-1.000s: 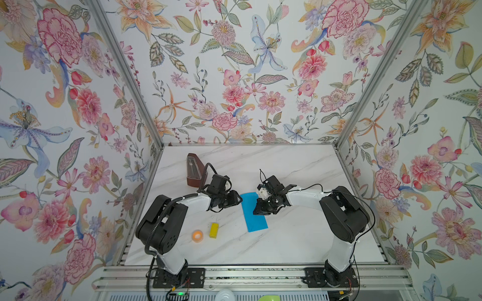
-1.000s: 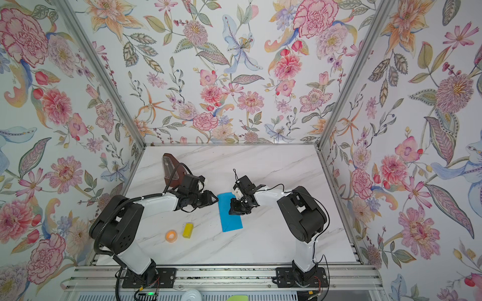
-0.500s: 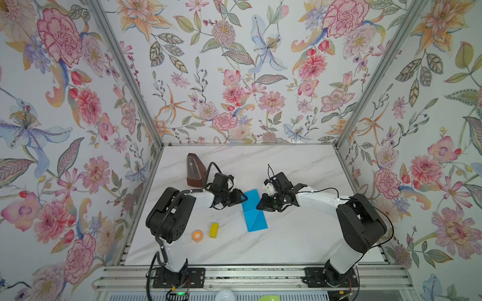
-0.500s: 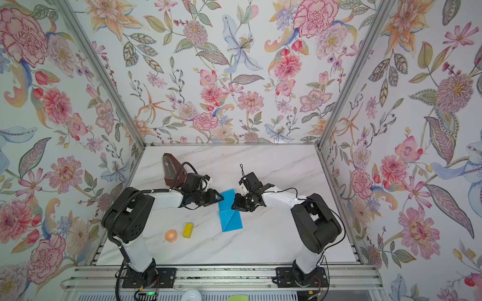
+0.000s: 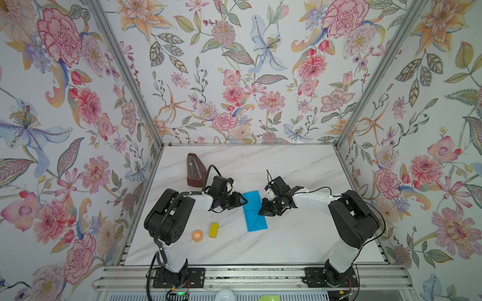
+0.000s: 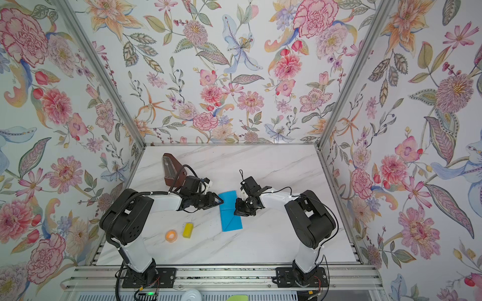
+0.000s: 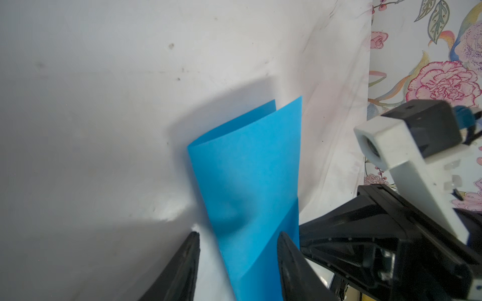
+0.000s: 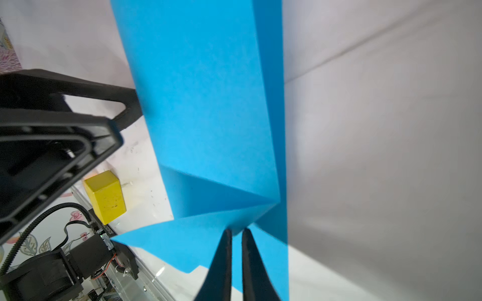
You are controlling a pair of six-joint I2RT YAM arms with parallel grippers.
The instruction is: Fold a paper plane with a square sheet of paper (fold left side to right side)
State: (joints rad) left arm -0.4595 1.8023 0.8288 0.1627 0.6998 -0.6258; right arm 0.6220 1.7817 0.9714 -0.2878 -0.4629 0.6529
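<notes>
**Inspector:** Top views first. Where is the work lying?

**Assessor:** In both top views the bright blue, thin square sheet of paper (image 5: 255,211) (image 6: 230,211) is lying about the middle of the white marble table (image 5: 292,239), showing as a narrow rectangle. Its long axis is running from the far edge to the front edge, with the near end leaning slightly towards the right edge. No nose is showing, so it is not pointing anywhere yet. The left gripper (image 5: 241,202) and right gripper (image 5: 263,208) are flanking it, one at each long edge. A small yellow block (image 5: 214,230) and an orange ring (image 5: 197,235) are sitting well apart from it, towards the front-left corner. A brown pyramid metronome (image 5: 194,169) is standing towards the far-left corner.

**Inspector:** Left wrist view?

**Assessor:** The left gripper's (image 7: 238,233) jaws are standing partly apart and gripping nothing. The sheet is arching up between them, and its two layers are not matching at the far corners.

**Inspector:** Right wrist view?

**Assessor:** The right gripper's (image 8: 236,230) jaws are drawn to a narrow slit. They appear to be pinching the sheet's edge where the diagonal creases are meeting.

**Inspector:** Recommendation?

**Assessor:** I am judging the left-over-right fold to be in hand. The pinched edge should be going down level with the edge beneath it. The left gripper should be pressing the folded side flat before any release, or the crease is likely to set skewed.
</notes>
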